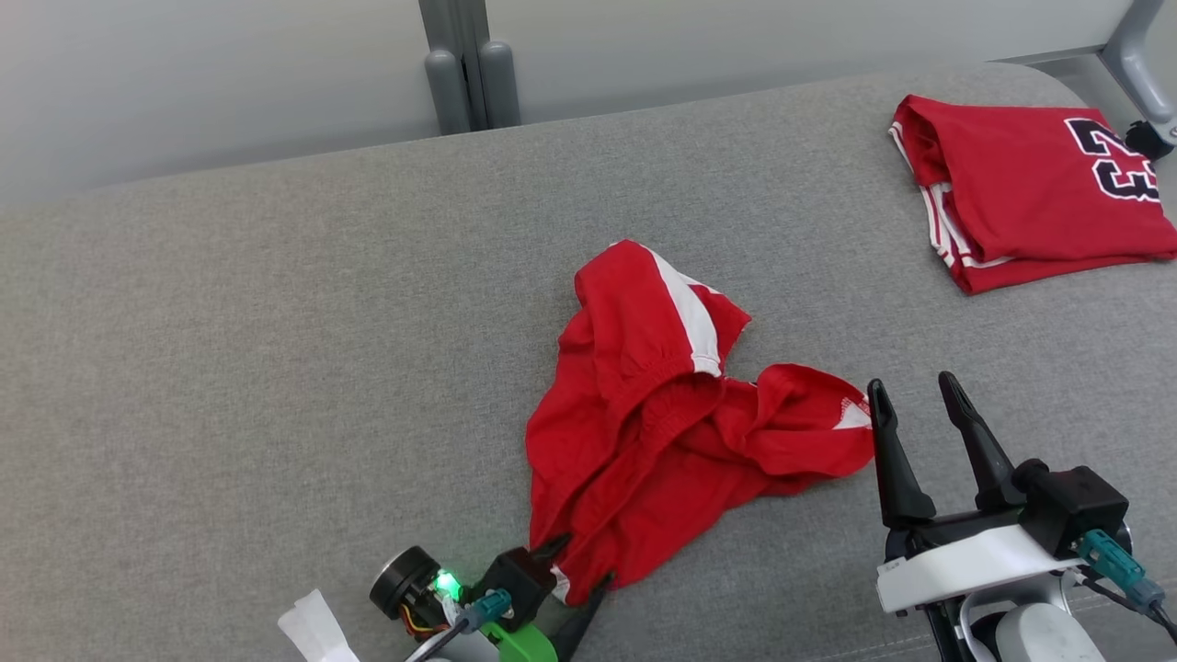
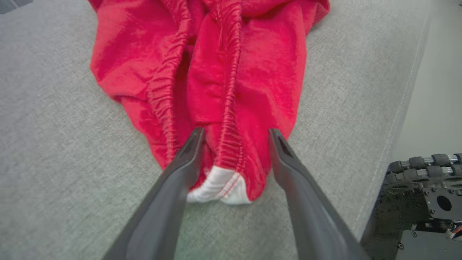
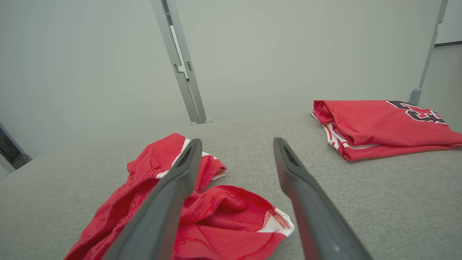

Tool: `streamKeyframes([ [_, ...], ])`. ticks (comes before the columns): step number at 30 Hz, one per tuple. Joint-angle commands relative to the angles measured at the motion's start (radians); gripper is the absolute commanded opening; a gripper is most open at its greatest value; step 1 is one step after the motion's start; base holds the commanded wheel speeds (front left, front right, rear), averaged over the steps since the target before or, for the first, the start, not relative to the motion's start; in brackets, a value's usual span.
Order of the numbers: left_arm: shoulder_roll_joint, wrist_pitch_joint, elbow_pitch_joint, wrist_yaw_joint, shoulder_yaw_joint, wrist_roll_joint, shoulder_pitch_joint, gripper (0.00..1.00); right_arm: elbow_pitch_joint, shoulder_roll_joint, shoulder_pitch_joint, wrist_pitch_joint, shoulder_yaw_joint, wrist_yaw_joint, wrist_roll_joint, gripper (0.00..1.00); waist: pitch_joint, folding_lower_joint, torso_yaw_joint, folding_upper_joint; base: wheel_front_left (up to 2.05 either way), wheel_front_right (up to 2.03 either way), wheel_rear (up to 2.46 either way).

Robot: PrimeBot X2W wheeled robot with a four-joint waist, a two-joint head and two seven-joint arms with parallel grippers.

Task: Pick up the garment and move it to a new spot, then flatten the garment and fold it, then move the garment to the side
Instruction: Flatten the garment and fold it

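Observation:
A crumpled red garment with white side panels lies in the middle of the grey cushion. My left gripper sits at its near corner. In the left wrist view the left gripper stands open, its fingers straddling the elastic waistband and white corner of the garment, pressed low on the fabric. My right gripper is open and empty just right of the garment's right edge. The right wrist view shows the right gripper above the cushion, with the garment to its lower left.
A folded red jersey with a dark number lies at the cushion's far right corner. A grey metal post rises behind the cushion. The cushion's seamed edge drops off beside my base.

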Motion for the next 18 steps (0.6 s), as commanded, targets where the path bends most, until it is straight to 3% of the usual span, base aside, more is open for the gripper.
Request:
streamKeyframes([
  [1,0.007,0.000,0.001,0.000,0.002,-0.008,-0.014,0.00,0.001,0.002,-0.010,-0.003,-0.003,-0.002,-0.005,1.00,0.000,0.0000,0.004,0.0000,0.00,0.00,0.00],
  [7,-0.009,0.000,-0.048,0.000,0.032,-0.062,-0.019,0.00,0.004,0.004,-0.008,-0.003,-0.006,-0.002,-0.004,1.00,-0.002,0.0000,0.025,0.0000,0.00,0.00,0.00],
  [18,0.054,0.000,-0.185,0.040,0.228,-0.109,0.047,0.00,0.022,-0.004,0.001,-0.003,-0.032,-0.002,-0.004,1.00,-0.002,0.0000,0.106,0.0000,0.00,0.00,0.00],
])
